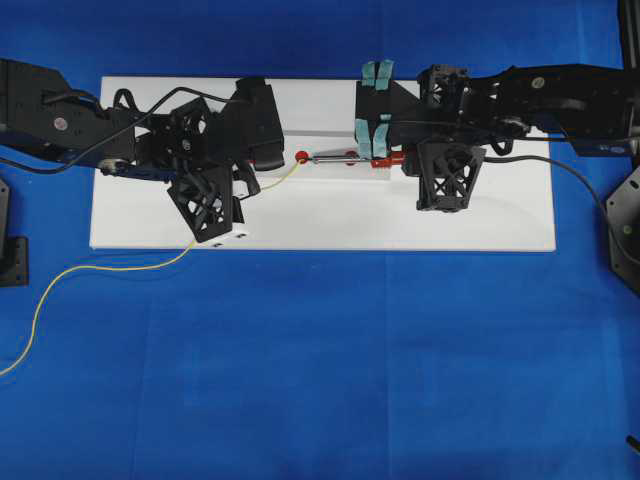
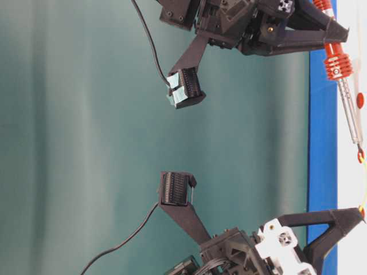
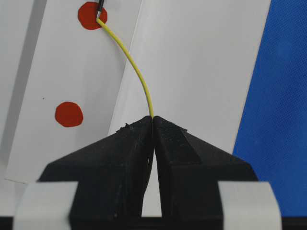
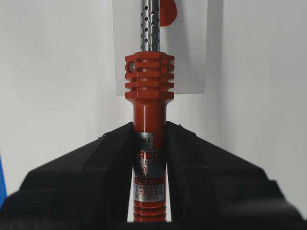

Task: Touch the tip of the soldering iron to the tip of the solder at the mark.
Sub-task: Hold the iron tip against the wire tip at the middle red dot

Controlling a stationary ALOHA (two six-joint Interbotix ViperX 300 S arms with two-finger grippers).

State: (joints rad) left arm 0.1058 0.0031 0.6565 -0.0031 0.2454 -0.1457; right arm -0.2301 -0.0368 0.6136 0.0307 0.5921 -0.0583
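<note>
The solder (image 3: 136, 72), a thin yellow wire, curves from my left gripper (image 3: 153, 119), which is shut on it, up to a red mark (image 3: 88, 17) on the white board. The solder's end lies on that mark, and the dark tip of the soldering iron (image 3: 100, 6) meets it there. My right gripper (image 4: 149, 128) is shut on the soldering iron (image 4: 149, 91) at its red handle, the perforated shaft pointing away. Overhead, the soldering iron (image 1: 345, 157) lies left of the right gripper (image 1: 392, 158), its tip at the mark (image 1: 302, 156). The left gripper (image 1: 252, 188) sits lower left of it.
A second red mark (image 3: 68, 114) sits nearer my left gripper. The white board (image 1: 480, 220) lies on a blue cloth (image 1: 350, 380). The solder's loose length (image 1: 100, 270) trails off the board to the left. The iron's black cord (image 1: 570, 175) runs to the right.
</note>
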